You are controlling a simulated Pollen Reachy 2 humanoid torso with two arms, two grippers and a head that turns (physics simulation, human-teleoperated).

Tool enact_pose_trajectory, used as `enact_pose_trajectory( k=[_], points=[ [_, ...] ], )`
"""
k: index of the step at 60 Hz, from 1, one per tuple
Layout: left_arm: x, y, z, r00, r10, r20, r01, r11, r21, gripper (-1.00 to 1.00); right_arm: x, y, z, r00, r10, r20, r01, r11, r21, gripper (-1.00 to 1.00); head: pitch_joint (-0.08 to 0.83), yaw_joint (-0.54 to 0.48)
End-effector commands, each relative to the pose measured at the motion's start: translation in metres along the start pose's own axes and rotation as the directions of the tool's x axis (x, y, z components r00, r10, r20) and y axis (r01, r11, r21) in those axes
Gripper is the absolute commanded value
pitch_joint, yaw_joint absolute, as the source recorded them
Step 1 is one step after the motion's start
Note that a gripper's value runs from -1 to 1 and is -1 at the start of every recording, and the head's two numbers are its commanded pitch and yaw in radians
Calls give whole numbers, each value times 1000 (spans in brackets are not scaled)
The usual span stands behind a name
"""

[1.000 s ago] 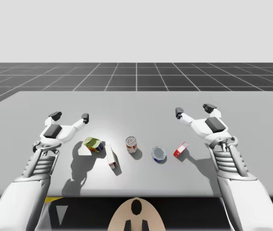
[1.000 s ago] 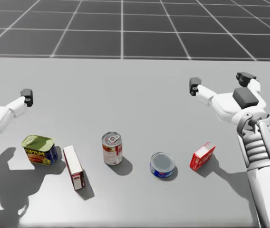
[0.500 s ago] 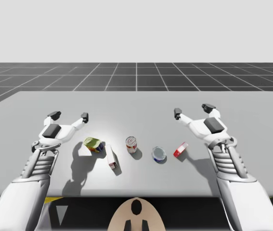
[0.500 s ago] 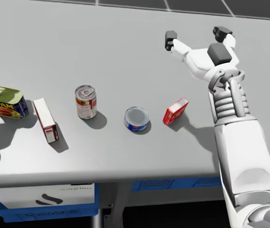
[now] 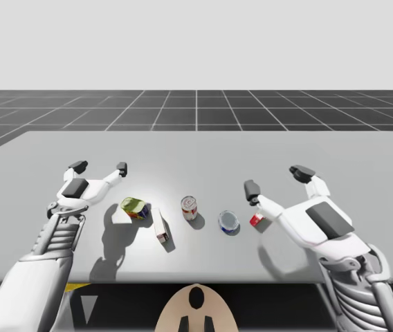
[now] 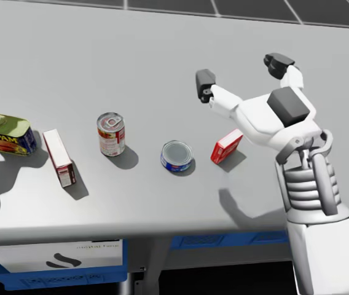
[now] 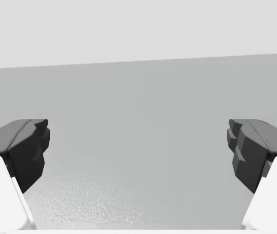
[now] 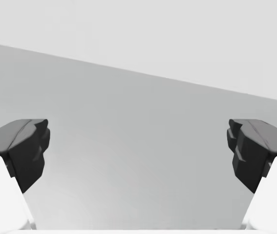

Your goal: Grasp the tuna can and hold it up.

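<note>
My left gripper (image 5: 99, 167) is hovering over the near-left part of the table (image 5: 196, 149), its jaws spread wide with nothing between them; in the left wrist view (image 7: 138, 156) they are framing bare tabletop, which I am judging to be a parked pose that is leaving the row of goods free. Just to its right a squat rectangular tin with a green top (image 5: 134, 207) is sitting upright, and beside that a narrow white and red box (image 5: 160, 228) is lying on its long side. Next, an upright red and white can (image 5: 189, 207) is standing alone. The tuna can (image 5: 228, 221), low and blue with a silver lid, is resting flat on its base near the middle of the row, lid up, touching neither neighbour. A small red box (image 5: 256, 220) is lying just beside it on the right. My right gripper (image 5: 275, 180) is hanging high above the table to the right of that red box, still well away from the tuna can, jaws gaping wide and gripping nothing; in the right wrist view (image 8: 138, 156) they are pointing across bare table. The wide opening is probably being prepared for the can's broad body, and this arm, being nearer, seems the one making the approach; the red box so close could be getting in a finger's way.
</note>
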Motion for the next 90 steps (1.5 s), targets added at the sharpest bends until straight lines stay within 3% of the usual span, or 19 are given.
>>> enact_pose_trajectory(
  k=[1,14,15,19,30,43,59,70,75,90],
  points=[
    [-1,0,0,1000,0,-6,0,1000,3,-1000,-5,22,37,998,-55,-33,57,996,71,-1000,738,-169],
    [-2,-2,0,1000,-3,-9,3,1000,1,-1000,-33,46,68,989,-91,-115,109,982,158,-1000,740,-176],
    [-2,-2,0,1000,-4,-9,4,1000,1,-1000,-37,48,69,986,-111,-126,131,979,158,-1000,741,-177],
    [-2,-2,1,1000,-4,-10,4,1000,1,-1000,-50,55,72,979,-141,-145,165,972,169,-1000,743,-178],
    [-3,-3,0,1000,-5,-11,5,1000,0,-1000,-87,69,71,961,-170,-220,214,958,193,-1000,746,-181],
    [-3,-3,0,1000,-5,-9,5,1000,1,-1000,-112,75,66,945,-195,-264,244,955,168,-1000,750,-181],
    [-3,-2,-1,1000,-4,-5,4,1000,4,-1000,-130,73,41,931,-205,-302,249,962,113,-1000,753,-176],
    [-2,-1,-1,1000,-4,2,4,1000,8,-1000,-137,75,23,929,-189,-318,232,967,104,-1000,756,-169],
    [-2,-1,-1,1000,-2,4,2,1000,10,-1000,-138,76,12,936,-159,-313,197,976,93,-1000,757,-165],
    [-1,0,0,1000,1,8,-1,1000,13,-1000,-140,77,-12,936,-99,-337,136,987,88,-1000,761,-156]
  ],
)
